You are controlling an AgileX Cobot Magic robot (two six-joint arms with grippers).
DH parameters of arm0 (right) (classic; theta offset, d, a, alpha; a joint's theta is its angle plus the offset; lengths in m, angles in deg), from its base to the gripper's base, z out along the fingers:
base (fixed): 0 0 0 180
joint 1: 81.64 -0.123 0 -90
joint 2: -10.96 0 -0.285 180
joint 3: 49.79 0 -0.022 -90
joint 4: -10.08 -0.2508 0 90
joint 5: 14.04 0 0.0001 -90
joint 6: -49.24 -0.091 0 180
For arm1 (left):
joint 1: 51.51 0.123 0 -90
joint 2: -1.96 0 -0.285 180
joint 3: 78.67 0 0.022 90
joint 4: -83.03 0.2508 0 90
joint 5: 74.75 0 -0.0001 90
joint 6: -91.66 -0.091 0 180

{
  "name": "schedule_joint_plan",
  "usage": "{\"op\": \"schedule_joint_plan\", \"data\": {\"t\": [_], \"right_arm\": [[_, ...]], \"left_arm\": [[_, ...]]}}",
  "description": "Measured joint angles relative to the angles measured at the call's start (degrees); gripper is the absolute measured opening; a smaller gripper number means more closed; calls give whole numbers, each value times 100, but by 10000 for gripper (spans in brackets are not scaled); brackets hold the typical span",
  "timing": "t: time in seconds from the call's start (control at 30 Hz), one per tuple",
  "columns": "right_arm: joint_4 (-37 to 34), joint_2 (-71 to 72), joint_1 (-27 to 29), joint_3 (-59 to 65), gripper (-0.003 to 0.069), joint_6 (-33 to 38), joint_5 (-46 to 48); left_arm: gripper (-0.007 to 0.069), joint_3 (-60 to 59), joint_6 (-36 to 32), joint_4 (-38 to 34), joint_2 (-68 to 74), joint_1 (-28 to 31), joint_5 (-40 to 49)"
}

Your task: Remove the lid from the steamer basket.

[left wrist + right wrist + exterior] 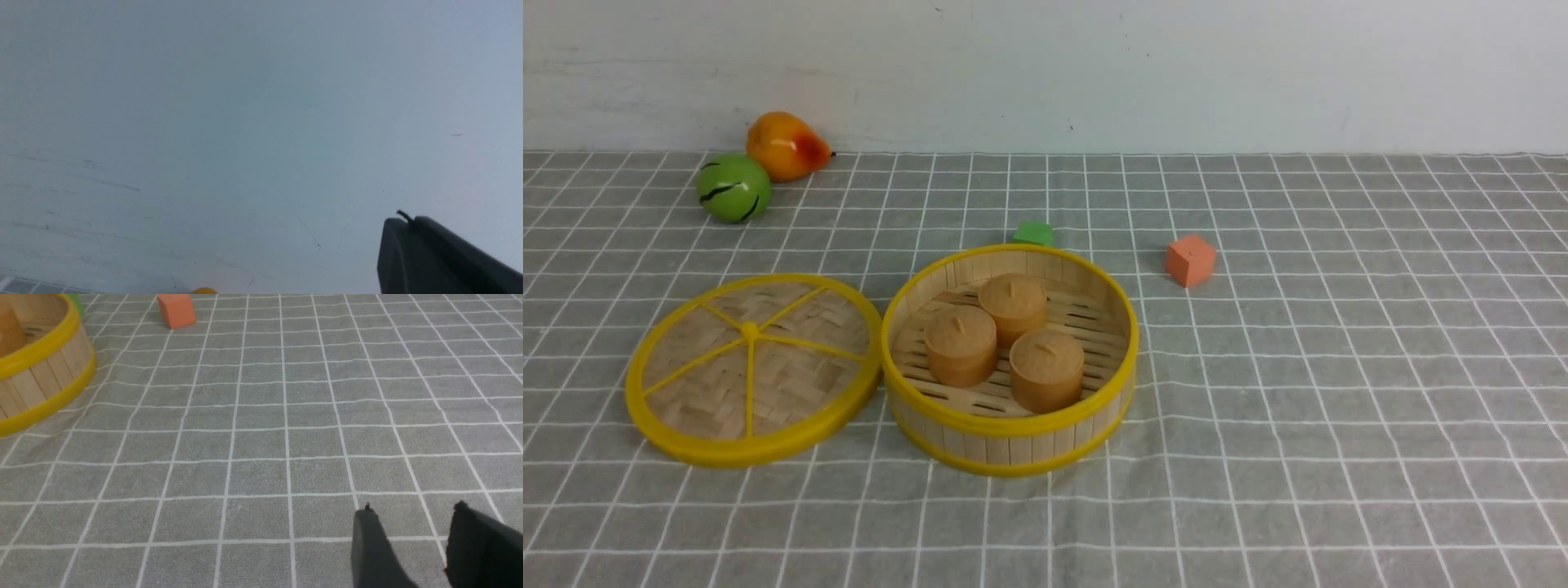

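Observation:
The lid, a flat woven disc with a yellow rim and spokes, lies on the checked cloth just left of the steamer basket, its right edge close against the basket's wall. The open basket holds three brown cylinders. Neither arm shows in the front view. In the left wrist view my left gripper is shut, empty, and faces the pale wall. My right gripper is open with nothing between its fingers, low over bare cloth, with the basket far off to one side.
An orange cube sits right of the basket and a green block just behind it. A green ball and an orange fruit rest at the back left by the wall.

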Motion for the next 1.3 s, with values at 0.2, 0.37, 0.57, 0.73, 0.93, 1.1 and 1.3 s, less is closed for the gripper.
{"op": "schedule_joint_plan", "data": {"t": [0.2, 0.37, 0.57, 0.73, 0.93, 1.1, 1.3], "right_arm": [[0, 0, 0, 0, 242, 0, 0], [0, 0, 0, 0, 242, 0, 0], [0, 0, 0, 0, 242, 0, 0], [0, 0, 0, 0, 242, 0, 0], [0, 0, 0, 0, 242, 0, 0], [0, 0, 0, 0, 242, 0, 0], [0, 0, 0, 0, 242, 0, 0]], "left_arm": [[-13, -1943, -6, 50, -1525, 0, -72], [-13, -3085, 60, 196, -2112, 0, -82], [-13, -3535, 1070, 423, -2328, 0, -1058], [-13, -3535, 1650, 1521, -2333, 0, -1422], [-13, -3535, 2967, 3390, -2333, 0, -1503], [-13, -3535, 3657, 4789, -2333, 0, -1520], [-13, -3535, 3839, 6034, -2333, 0, -1600]]}}
